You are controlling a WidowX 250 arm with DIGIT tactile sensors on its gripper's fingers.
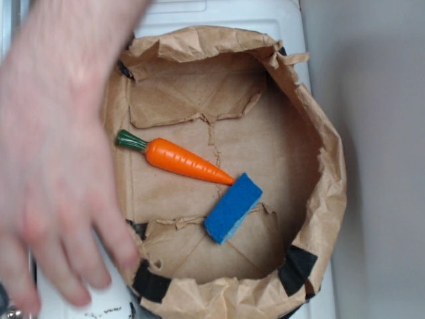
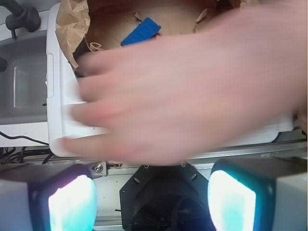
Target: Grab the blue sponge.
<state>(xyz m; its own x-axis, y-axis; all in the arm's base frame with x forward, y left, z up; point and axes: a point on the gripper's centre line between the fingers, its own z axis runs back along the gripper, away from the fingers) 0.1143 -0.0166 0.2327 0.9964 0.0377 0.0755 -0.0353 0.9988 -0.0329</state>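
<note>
The blue sponge [image 1: 233, 208] lies flat on the brown paper lining of a round basin [image 1: 325, 166], its upper end touching the tip of an orange toy carrot [image 1: 180, 159]. In the wrist view the sponge [image 2: 140, 32] shows at the top, far from my gripper [image 2: 151, 202], which stands open with nothing between its glowing pads [image 2: 72, 204]. A blurred human hand [image 2: 192, 91] covers most of that view, between the gripper and the basin. The gripper does not show in the exterior view.
The same hand [image 1: 56, 146] fills the left of the exterior view, over the basin's left rim. Crumpled paper walls ring the basin, held with black tape [image 1: 297, 267]. A white housing [image 2: 60, 115] and a grey sink [image 2: 24, 86] lie left in the wrist view.
</note>
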